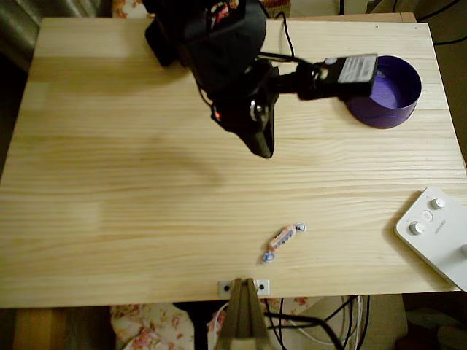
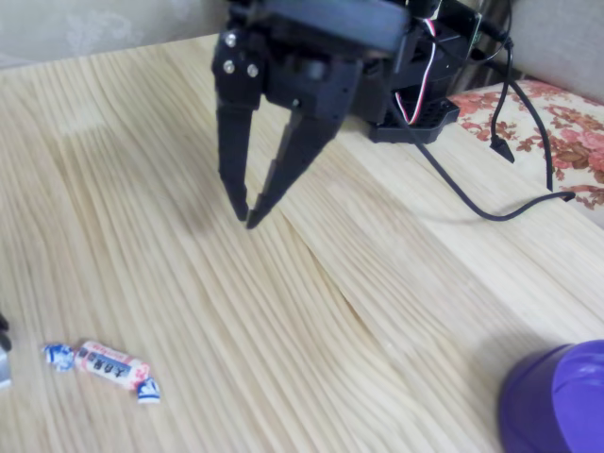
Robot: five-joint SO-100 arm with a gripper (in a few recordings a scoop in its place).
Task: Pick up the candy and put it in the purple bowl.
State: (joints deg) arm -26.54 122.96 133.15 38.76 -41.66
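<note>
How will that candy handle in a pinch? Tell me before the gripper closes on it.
The candy is tiny, so it is probably very light and may skid if nudged. Its glossy wrapper looks slippery, and the twisted ends would likely crumple; the firmer middle seems the better grip. It lies flat on the table, so rolling seems unlikely.

Overhead view looks straight down, taking in the whole desk (image 1: pixel 109 240) from high up. Fixed view sits low at the desk's edge, close in, looking across the boards. Both catch the end effector (image 2: pixel 243 214), candy (image 1: pixel 282 238) and purple bowl (image 2: pixel 557 401).
</note>
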